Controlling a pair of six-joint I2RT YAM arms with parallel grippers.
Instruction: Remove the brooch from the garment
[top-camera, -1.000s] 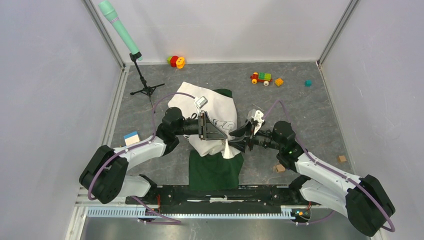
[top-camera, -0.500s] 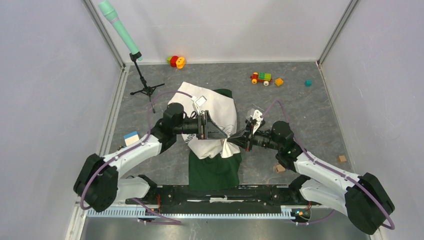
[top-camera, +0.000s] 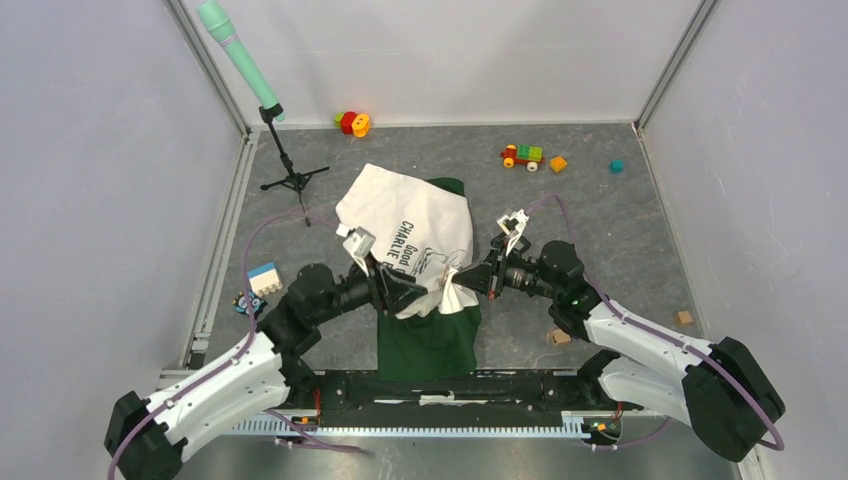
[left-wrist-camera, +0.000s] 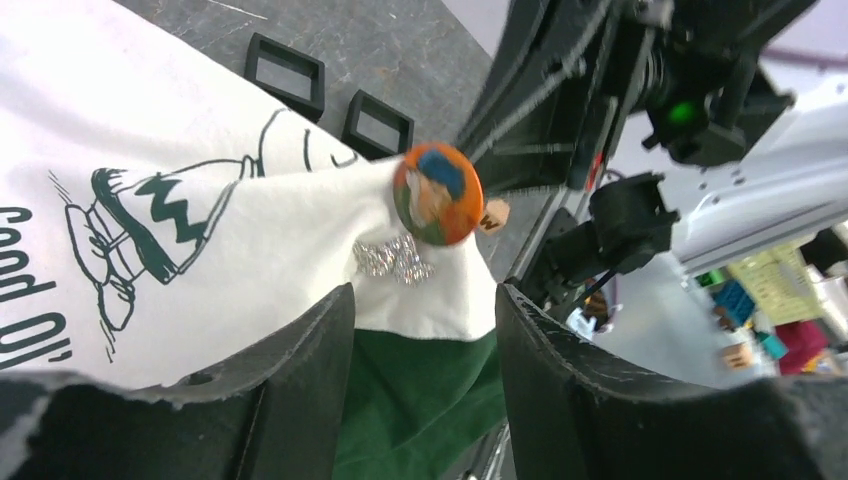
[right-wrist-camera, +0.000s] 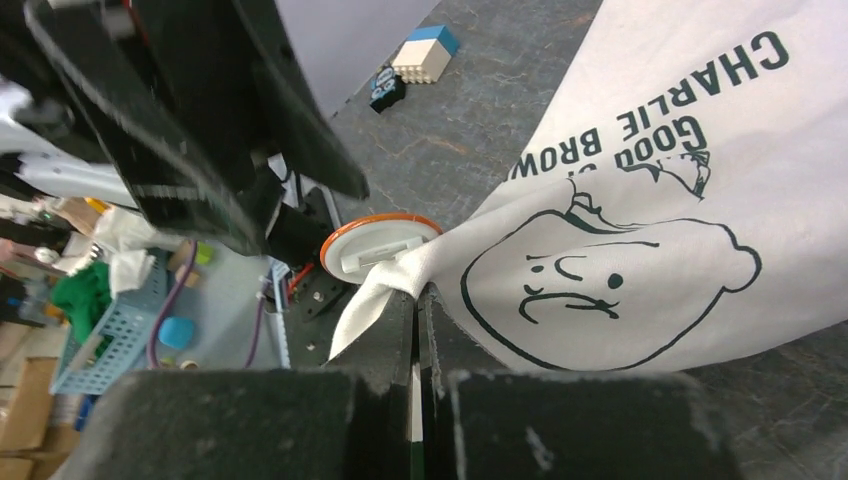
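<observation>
The garment (top-camera: 410, 225) is a white T-shirt with black Charlie Brown print lying over dark green cloth (top-camera: 428, 345). The brooch (left-wrist-camera: 437, 193), a round orange picture badge, is pinned at the tip of a lifted white fold. A glittery silver ornament (left-wrist-camera: 395, 258) sits just below it. Its white back and clasp (right-wrist-camera: 380, 245) face the right wrist camera. My right gripper (right-wrist-camera: 418, 295) is shut on that fold right beside the badge. My left gripper (left-wrist-camera: 425, 300) is open just short of the fold, nothing between its fingers.
A green microphone on a black stand (top-camera: 285, 165) is at the back left. Toy pieces (top-camera: 352, 123), a toy train (top-camera: 522, 155) and a teal cube (top-camera: 616, 166) lie along the back. A blue-white block (top-camera: 263, 277) is left; wooden cubes (top-camera: 557, 336) (top-camera: 683, 317) are right.
My left arm has swung toward the near left, its gripper still over the shirt, uncovering the print. My right gripper has shut on the white fold and holds it up.
</observation>
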